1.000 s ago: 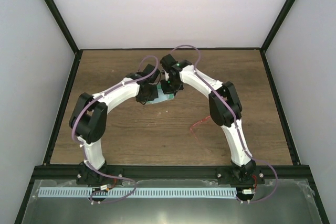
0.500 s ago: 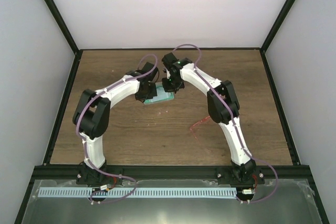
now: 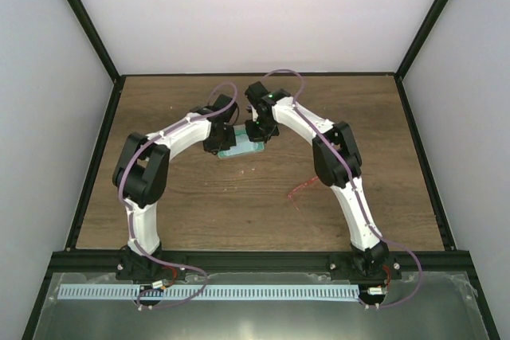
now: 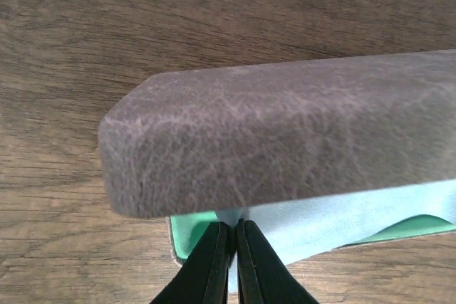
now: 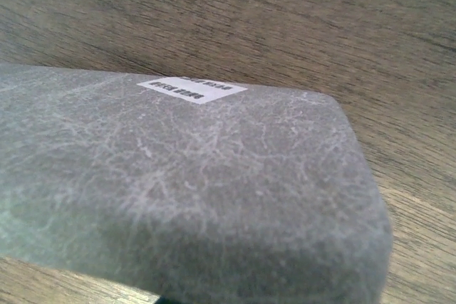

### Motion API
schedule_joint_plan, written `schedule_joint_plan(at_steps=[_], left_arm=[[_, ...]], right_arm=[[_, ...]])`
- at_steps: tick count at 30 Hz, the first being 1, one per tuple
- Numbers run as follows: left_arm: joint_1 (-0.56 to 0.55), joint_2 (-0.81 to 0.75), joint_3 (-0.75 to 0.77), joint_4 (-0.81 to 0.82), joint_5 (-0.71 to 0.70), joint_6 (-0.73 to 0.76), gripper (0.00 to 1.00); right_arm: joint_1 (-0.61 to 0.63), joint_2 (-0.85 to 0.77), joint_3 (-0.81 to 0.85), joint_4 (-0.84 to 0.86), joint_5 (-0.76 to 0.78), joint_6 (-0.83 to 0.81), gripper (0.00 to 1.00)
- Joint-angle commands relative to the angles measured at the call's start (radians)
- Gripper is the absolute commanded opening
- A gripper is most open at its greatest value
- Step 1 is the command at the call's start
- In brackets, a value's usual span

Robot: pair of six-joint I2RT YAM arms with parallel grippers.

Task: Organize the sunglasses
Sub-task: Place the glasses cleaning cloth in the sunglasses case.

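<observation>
At the flat grey rectangular case (image 4: 285,140), left gripper (image 4: 232,226) pinches a small light-blue cloth (image 4: 335,220), right gripper (image 3: 257,130) jaws press together; thin red wire sunglasses (image 3: 301,189) lie well apart

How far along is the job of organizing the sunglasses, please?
Done: nothing visibly finished. In hand: the flat grey case with green lining lies partly open; the left gripper is shut on the light-blue cloth at its mouth, and the right gripper is shut at the case. Left: the thin red-framed sunglasses lie loose on the wooden table, apart from the case, not yet stowed.
</observation>
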Motion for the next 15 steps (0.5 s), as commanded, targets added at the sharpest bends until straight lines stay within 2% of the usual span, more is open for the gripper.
schedule_joint_plan(at_steps=[1,15], left_arm=[[0.009,0.022,0.023,0.0,0.004,0.015,0.04],[0.017,0.04,0.015,0.0,-0.007,0.017,0.04]], right_arm=[[-0.006,0.029,0.05,-0.013,-0.012,-0.009,0.01],[-0.005,0.051,0.061,-0.013,-0.034,-0.01,0.01]])
